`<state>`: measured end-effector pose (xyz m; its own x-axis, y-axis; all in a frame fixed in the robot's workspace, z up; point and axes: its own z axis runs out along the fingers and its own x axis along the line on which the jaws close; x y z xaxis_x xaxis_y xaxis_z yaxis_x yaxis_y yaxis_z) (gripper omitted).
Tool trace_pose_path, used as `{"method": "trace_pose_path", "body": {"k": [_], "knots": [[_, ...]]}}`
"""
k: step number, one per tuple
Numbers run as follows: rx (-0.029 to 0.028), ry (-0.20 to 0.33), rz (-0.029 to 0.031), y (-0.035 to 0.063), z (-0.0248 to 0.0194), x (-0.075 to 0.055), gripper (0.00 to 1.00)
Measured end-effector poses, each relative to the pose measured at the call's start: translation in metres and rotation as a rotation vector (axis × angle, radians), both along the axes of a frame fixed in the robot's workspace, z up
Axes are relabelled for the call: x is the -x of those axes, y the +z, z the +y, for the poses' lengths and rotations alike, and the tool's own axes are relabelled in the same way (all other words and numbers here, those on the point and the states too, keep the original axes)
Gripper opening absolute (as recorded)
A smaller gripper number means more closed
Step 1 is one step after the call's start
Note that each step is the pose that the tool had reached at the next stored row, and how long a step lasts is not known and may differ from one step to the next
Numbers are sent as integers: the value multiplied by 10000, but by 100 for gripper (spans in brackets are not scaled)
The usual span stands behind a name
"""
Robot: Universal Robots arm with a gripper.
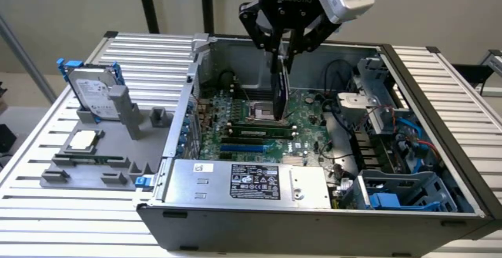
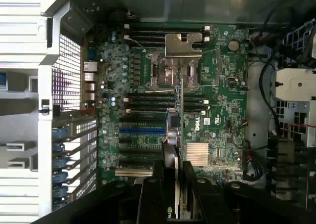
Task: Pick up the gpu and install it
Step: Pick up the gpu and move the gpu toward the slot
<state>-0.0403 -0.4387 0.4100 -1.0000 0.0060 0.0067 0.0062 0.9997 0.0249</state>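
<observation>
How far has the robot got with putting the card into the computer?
Done: the gpu is picked up. Right now: the hand grips it, hanging on edge over the motherboard inside the open computer case. Left: it does not look seated in any slot yet.

Slatted metal table (image 1: 47,211) bears an open computer case (image 1: 314,225) and grey fixture (image 1: 117,146).

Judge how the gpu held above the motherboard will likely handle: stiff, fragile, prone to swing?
Probably stiff: the gpu hangs straight from the tool without sagging. Likely fragile: a thin board. Gripped at its top edge, it may pivot if bumped.
</observation>
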Motion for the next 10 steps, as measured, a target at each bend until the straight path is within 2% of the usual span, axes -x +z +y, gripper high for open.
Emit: {"method": "trace_pose_path", "body": {"k": [2, 5, 6, 10], "knots": [[82, 3, -1, -21, 1, -58, 27], [236, 11, -1, -52, 11, -114, 27], [257, 11, 1, -57, 14, -123, 27], [259, 12, 16, -57, 13, -128, 27]]}}
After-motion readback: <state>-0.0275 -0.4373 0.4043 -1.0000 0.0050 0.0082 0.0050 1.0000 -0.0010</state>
